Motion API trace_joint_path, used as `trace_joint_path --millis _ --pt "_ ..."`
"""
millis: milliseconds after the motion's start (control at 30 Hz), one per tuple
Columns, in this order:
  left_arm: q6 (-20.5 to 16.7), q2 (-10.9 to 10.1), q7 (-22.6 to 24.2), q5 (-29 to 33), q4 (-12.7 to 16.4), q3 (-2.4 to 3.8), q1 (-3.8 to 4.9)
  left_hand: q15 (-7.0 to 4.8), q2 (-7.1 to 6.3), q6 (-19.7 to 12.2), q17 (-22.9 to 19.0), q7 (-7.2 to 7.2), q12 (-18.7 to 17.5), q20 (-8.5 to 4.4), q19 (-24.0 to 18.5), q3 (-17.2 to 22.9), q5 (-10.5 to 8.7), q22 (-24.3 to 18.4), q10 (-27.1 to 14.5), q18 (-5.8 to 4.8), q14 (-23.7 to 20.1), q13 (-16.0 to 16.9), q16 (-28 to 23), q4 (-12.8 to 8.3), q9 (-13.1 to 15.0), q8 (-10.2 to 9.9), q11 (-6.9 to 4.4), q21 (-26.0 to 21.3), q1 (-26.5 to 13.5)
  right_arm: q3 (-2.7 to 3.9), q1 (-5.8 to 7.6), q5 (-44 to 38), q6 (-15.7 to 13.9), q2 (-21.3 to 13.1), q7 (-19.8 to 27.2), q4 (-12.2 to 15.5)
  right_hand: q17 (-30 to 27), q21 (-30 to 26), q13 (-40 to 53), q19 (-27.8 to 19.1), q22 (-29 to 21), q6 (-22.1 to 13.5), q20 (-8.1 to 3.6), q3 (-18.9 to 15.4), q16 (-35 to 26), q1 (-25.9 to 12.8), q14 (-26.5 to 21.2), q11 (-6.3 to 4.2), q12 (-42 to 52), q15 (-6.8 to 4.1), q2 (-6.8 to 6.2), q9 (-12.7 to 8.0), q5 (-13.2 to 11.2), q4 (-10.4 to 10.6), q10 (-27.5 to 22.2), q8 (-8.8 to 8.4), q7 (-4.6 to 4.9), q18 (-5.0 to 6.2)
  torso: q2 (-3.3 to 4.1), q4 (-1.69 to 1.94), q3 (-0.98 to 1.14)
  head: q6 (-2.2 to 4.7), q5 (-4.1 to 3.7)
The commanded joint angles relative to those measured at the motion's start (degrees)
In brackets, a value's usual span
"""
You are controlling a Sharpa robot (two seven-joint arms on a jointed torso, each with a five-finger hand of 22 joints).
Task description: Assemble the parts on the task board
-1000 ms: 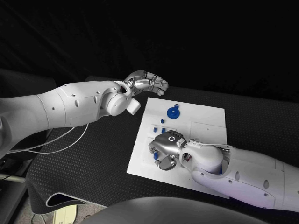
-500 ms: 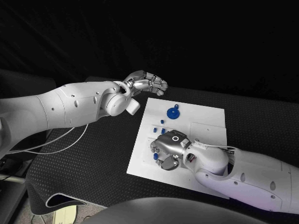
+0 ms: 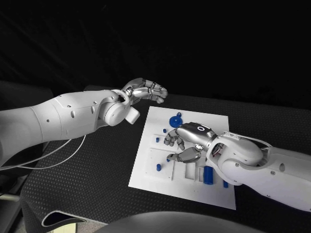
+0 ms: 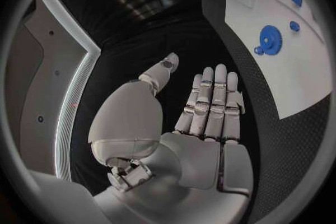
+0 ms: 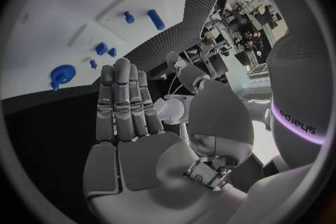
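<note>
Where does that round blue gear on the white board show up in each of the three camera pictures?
Head view: the blue gear lies near the task board's far edge, just beyond the right hand.
Left wrist view: the gear lies on the board beyond the left hand's fingertips.
Right wrist view: the gear lies near the board's edge, beside the right hand's fingertips.
Shared landmark: the white task board.
</note>
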Motion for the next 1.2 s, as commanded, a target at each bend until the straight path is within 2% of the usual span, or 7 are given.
trace_joint_path --millis 33,233,333,567,800,933,1200 --pt "0.63 -0.07 0.54 0.26 -0.30 0.02 0.02 -0.19 -0.04 -0.16 0.08 0.08 0.03 0.00 0.51 -0.08 0.12 0.76 0.55 0.40 0.11 -0.06 -0.20 0.38 -0.05 0.23 0.03 -0.31 0.64 0.12 1.33 10.41 1.22 -2.03 1.80 -0.09 0.44 0.86 0.66 1.11 1.33 0.41 -0.33 0.56 0.91 0.99 1.28 -0.91 1.13 -0.48 0.96 0.21 -0.17 0.68 1.73 0.40 -0.56 0.45 -0.01 -0.06 0.02 1.44 -2.24" --pt "0.56 -0.06 0.53 0.26 -0.45 -0.03 0.02 -0.19 -0.05 -0.13 0.10 0.08 0.05 0.00 0.55 -0.12 0.12 0.79 0.59 0.39 0.14 -0.07 -0.20 0.47 -0.06 0.26 0.02 -0.33 0.53 0.21 3.92 22.06 9.35 -6.78 -1.25 -1.43 4.57 4.79 5.87 5.13 1.52 0.57 -2.23 -6.78 6.38 -6.53 5.17 -4.34 8.31 -3.66 2.86 0.94 -0.20 4.54 8.54 0.89 -1.19 0.42 -0.05 0.05 0.13 2.55 -6.16" --pt "0.63 0.16 0.57 0.26 -0.75 -0.09 -0.05 -0.19 -0.06 -0.12 0.11 0.07 0.05 0.00 0.56 -0.13 0.12 0.80 0.60 0.39 0.14 -0.07 -0.20 0.50 -0.06 0.27 0.02 -0.34 0.50 0.20 4.28 26.66 11.36 -8.59 -2.70 -2.44 8.38 8.03 12.60 4.99 1.44 0.44 -3.66 -9.84 10.86 -6.37 3.56 -4.78 15.26 -4.15 4.91 1.98 -0.33 3.06 5.25 1.13 -1.50 0.45 -0.13 -0.08 0.03 2.81 -8.19" --pt "0.76 0.26 0.59 0.88 -1.15 -1.08 -0.25 -0.19 -0.07 -0.10 0.12 0.07 0.06 0.00 0.58 -0.15 0.12 0.82 0.62 0.38 0.15 -0.08 -0.20 0.55 -0.06 0.29 0.00 -0.36 0.44 0.16 4.33 34.51 14.58 -12.53 -6.12 -1.22 12.39 14.97 29.33 4.14 1.39 -0.75 -4.47 -9.00 19.59 -5.11 1.91 -4.62 34.59 -4.24 4.22 3.24 -0.49 3.00 -6.49 0.26 -1.49 0.45 -0.70 -0.68 0.26 2.35 -10.85" --pt "0.93 0.40 0.59 1.15 -1.99 -1.15 -1.16 -0.19 -0.05 -0.09 0.12 0.06 0.07 0.00 0.58 -0.16 0.12 0.83 0.64 0.38 0.14 -0.09 -0.21 0.59 -0.07 0.30 -0.01 -0.37 0.41 -0.28 4.35 37.93 19.84 -15.32 -13.56 1.02 16.53 21.93 39.42 7.80 1.44 0.93 -6.99 -9.86 29.56 -7.22 5.34 -6.30 50.25 -5.85 6.22 4.59 -0.23 4.51 -5.12 1.01 -2.77 0.45 -1.46 -1.11 0.59 1.56 -11.46" --pt "1.00 0.54 0.64 1.41 -2.57 -1.15 -1.78 -0.19 -0.03 -0.09 0.13 0.06 0.07 -0.01 0.59 -0.17 0.12 0.84 0.64 0.38 0.14 -0.09 -0.22 0.62 -0.07 0.30 -0.02 -0.39 0.38 -1.76 4.35 38.81 24.73 -15.83 -17.86 1.77 17.38 24.22 41.23 9.44 1.26 0.93 -8.51 -9.84 32.53 -9.97 6.77 -6.67 53.64 -6.29 8.75 5.36 -0.28 5.73 -3.57 0.96 -3.13 0.45 -2.13 -1.41 0.67 0.44 -11.45" --pt "1.23 1.05 0.87 1.67 -3.69 -1.14 -3.29 -0.19 0.02 -0.12 0.14 0.07 0.06 -0.01 0.60 -0.18 0.13 0.86 0.63 0.38 0.13 -0.11 -0.23 0.68 -0.09 0.30 -0.02 -0.41 0.32 -4.08 4.32 40.28 25.20 -14.67 -22.76 1.36 17.22 25.16 42.47 9.64 1.12 1.03 -9.49 -8.50 33.55 -12.96 6.91 -6.87 55.44 -6.47 10.19 6.10 -0.26 5.92 -3.34 0.86 -3.34 0.45 -3.32 -1.54 0.57 -0.53 -10.82"
